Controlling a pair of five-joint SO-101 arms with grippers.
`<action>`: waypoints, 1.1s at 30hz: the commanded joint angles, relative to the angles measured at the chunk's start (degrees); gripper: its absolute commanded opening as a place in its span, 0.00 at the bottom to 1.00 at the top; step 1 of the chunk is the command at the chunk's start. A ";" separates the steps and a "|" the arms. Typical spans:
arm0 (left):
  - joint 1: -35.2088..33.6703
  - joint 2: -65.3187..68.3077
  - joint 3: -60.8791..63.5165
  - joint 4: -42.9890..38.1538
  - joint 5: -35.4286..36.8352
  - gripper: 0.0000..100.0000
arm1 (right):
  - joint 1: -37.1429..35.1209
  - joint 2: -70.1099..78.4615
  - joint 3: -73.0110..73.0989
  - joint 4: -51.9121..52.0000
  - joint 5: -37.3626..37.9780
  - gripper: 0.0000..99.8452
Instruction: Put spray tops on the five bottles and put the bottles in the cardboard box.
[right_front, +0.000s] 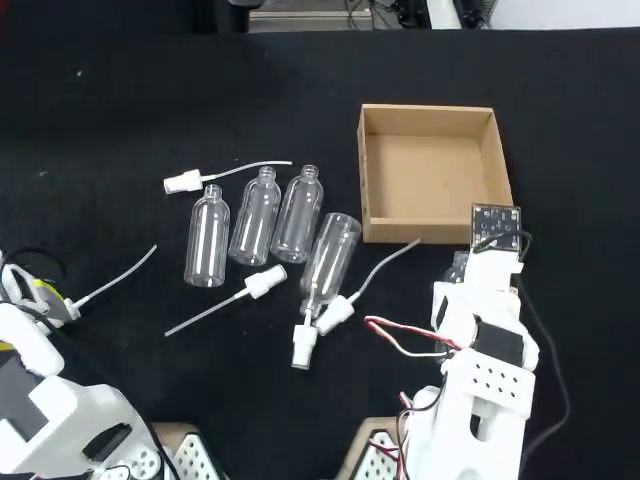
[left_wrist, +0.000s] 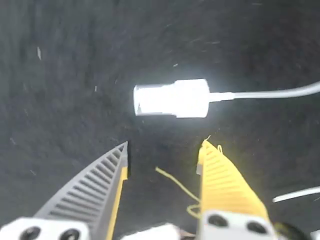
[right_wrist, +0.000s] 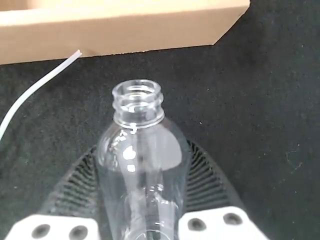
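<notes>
My left gripper (left_wrist: 165, 147) hung with jaws apart over a top (left_wrist: 172, 98), lined up to pinch it. The right gripper (right_wrist: 142, 167) was clamped on a bottle (right_wrist: 138, 107), its neck bare (ready for capping, I judged). Beyond, four bottles (right_front: 255, 215) lay loose beside the box (right_front: 428, 118).

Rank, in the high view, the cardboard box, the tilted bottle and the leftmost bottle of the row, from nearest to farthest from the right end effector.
From the right end effector:
1. cardboard box, directly ahead of it.
2. tilted bottle, mid-table, beside the box.
3. leftmost bottle, at the row's far end.
</notes>
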 joint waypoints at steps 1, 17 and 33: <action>-0.31 -1.67 0.04 -1.32 14.51 0.22 | 0.70 -1.27 -0.31 -1.85 0.09 0.01; 6.81 -1.58 3.82 -7.65 45.19 0.22 | 0.62 -1.27 -0.31 -1.67 0.09 0.01; 4.70 -1.49 14.99 -25.49 45.27 0.22 | -5.45 -1.54 1.89 -1.85 3.69 0.01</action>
